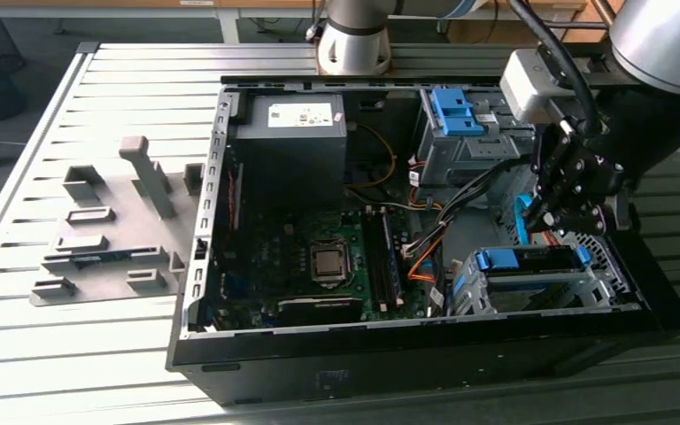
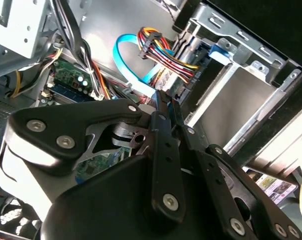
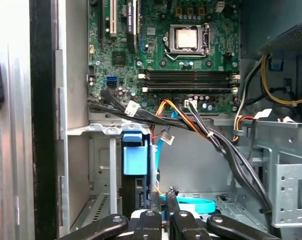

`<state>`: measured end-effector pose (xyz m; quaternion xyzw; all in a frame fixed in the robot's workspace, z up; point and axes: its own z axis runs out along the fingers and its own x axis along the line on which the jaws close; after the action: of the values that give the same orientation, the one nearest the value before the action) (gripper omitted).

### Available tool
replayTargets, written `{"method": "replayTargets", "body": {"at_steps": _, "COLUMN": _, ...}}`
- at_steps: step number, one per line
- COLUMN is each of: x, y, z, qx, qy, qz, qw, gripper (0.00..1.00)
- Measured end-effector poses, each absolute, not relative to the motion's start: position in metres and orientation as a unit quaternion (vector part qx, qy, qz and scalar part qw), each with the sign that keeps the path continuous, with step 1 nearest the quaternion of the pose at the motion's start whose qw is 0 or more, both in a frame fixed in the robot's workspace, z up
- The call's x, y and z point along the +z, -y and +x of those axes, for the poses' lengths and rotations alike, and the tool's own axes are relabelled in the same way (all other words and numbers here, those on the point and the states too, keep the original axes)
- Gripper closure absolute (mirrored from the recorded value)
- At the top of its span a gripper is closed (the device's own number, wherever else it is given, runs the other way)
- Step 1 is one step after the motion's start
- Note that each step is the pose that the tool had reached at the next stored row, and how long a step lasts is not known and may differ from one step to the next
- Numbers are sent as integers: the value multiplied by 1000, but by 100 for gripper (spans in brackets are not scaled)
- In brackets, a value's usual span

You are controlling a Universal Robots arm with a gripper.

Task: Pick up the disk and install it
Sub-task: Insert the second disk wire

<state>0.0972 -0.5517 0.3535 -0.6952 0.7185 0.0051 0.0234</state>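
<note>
- Disk (image 1: 527, 273) sat in the metal drive cage (image 1: 470, 288) at the corner of the open computer case (image 1: 435, 332), on the exterior view's right and toward its lower edge. Its blue carrier rail (image 1: 529, 258) faced up.
- Judging by that rail, the disk's long axis ran roughly across the exterior view, along the case's near wall.
- In the second wrist view the case's flat grey metal (image 2: 240, 95) showed through the open cage, with blue plastic at its far end.
- The gripper (image 1: 537, 223) hung just above the cage, and the disk lay directly below it and slightly toward the exterior view's lower edge.
- That short vertical gap was the relation that mattered: the tool was over the cage and near the blue rail, but I could not tell whether it touched.
- In both wrist views the fingertips (image 2: 160, 107) were drawn close together with only a slit between them. Nothing was visibly clamped there, but the gripper (image 3: 163, 196) seemed closed on something thin.
- In the first wrist view the blue carrier (image 3: 136, 157) stood just beside the fingertips, inside the cage.
- A light blue data cable (image 3: 190, 205) looped near the tips, and a bundle of coloured wires (image 2: 163, 52) ran close by.
- By my reading, the disk was already in its bay. Whether it was fully seated was not clear.
- Elsewhere, the motherboard (image 1: 316, 257) and the grey power-supply box (image 1: 293, 133) lay well apart from the gripper.
</note>
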Motion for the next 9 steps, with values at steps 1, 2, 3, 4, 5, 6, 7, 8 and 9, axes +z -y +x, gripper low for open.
{"method": "replayTargets", "body": {"at_steps": 1, "x": 353, "y": 553, "z": 97, "qx": 5, "qy": -718, "qz": -695, "qw": 24, "gripper": 84}}
{"method": "replayTargets", "body": {"at_steps": 2, "x": 352, "y": 554, "z": 97, "qx": 5, "qy": -718, "qz": -695, "qw": 24, "gripper": 84}}
{"method": "replayTargets", "body": {"at_steps": 3, "x": 352, "y": 555, "z": 97, "qx": 5, "qy": -718, "qz": -695, "qw": 24, "gripper": 84}}
{"method": "replayTargets", "body": {"at_steps": 4, "x": 351, "y": 555, "z": 97, "qx": 4, "qy": -718, "qz": -695, "qw": 24, "gripper": 84}}
{"method": "replayTargets", "body": {"at_steps": 5, "x": 350, "y": 555, "z": 97, "qx": 4, "qy": -718, "qz": -695, "qw": 24, "gripper": 84}}
{"method": "replayTargets", "body": {"at_steps": 6, "x": 350, "y": 555, "z": 97, "qx": 4, "qy": -718, "qz": -695, "qw": 24, "gripper": 84}}
{"method": "replayTargets", "body": {"at_steps": 7, "x": 350, "y": 555, "z": 97, "qx": 4, "qy": -718, "qz": -695, "qw": 25, "gripper": 84}}
{"method": "replayTargets", "body": {"at_steps": 8, "x": 350, "y": 555, "z": 97, "qx": 4, "qy": -718, "qz": -695, "qw": 25, "gripper": 84}}
{"method": "replayTargets", "body": {"at_steps": 9, "x": 350, "y": 556, "z": 97, "qx": 4, "qy": -718, "qz": -695, "qw": 25, "gripper": 84}}
